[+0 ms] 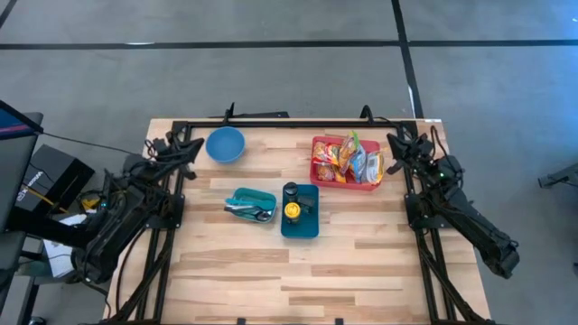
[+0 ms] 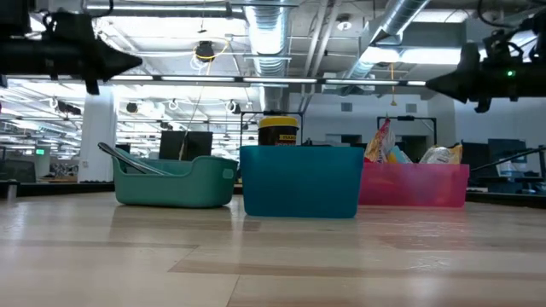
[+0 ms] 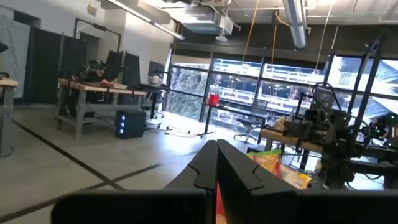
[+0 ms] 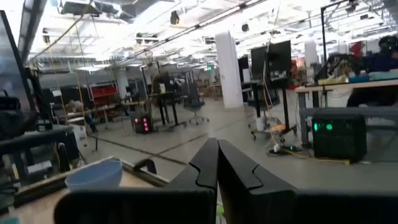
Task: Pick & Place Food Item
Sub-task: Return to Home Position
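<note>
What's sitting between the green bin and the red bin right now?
The blue bin, holding a yellow jar, stands between the green bin and the red bin. The low view shows this most plainly.

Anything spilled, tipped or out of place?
Nothing stands out. The green bin, blue bin and red bin sit upright, contents inside; the blue bowl stands apart. The left gripper and right gripper are moving in the air at the table sides.
</note>
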### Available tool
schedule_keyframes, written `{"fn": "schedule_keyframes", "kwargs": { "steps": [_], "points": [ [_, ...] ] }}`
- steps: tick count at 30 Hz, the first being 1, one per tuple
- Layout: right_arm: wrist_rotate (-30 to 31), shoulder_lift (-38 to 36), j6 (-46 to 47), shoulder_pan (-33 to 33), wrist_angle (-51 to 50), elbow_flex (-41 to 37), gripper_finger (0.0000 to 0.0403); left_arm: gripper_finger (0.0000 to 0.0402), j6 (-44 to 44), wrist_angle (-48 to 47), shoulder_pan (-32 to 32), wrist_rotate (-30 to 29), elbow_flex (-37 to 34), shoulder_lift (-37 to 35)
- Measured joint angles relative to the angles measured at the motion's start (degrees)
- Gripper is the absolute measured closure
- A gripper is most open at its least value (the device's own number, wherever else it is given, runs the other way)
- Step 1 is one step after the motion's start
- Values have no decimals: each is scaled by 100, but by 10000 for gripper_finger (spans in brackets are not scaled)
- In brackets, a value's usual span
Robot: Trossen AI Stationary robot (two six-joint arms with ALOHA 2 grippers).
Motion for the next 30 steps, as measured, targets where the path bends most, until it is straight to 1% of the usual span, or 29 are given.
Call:
{"fn": "schedule_keyframes", "kwargs": {
  "steps": [6,10,13,15,17,20,27,30],
  "points": [
    [3,0,-234,0,-563,-2,403,401,30,131,0,-1,-366,105],
    [39,8,-501,-2,-1124,-4,403,401,188,-105,0,-1,-371,235],
    [204,98,-548,-2,-1150,-2,403,401,193,-179,0,-20,-370,381],
    [292,150,-558,-2,-1167,-2,403,401,193,-189,0,-158,-370,510],
    [453,230,-558,-2,-1184,-2,403,401,193,-210,0,-429,-370,636],
    [475,328,-558,-17,-1184,-2,403,401,229,-207,0,-709,-370,765],
    [627,491,-559,-15,-1168,-2,403,401,296,-202,0,-1074,-370,773],
    [632,496,-558,-15,-1168,-4,403,401,296,-201,0,-1098,-370,774]
  ]
}}
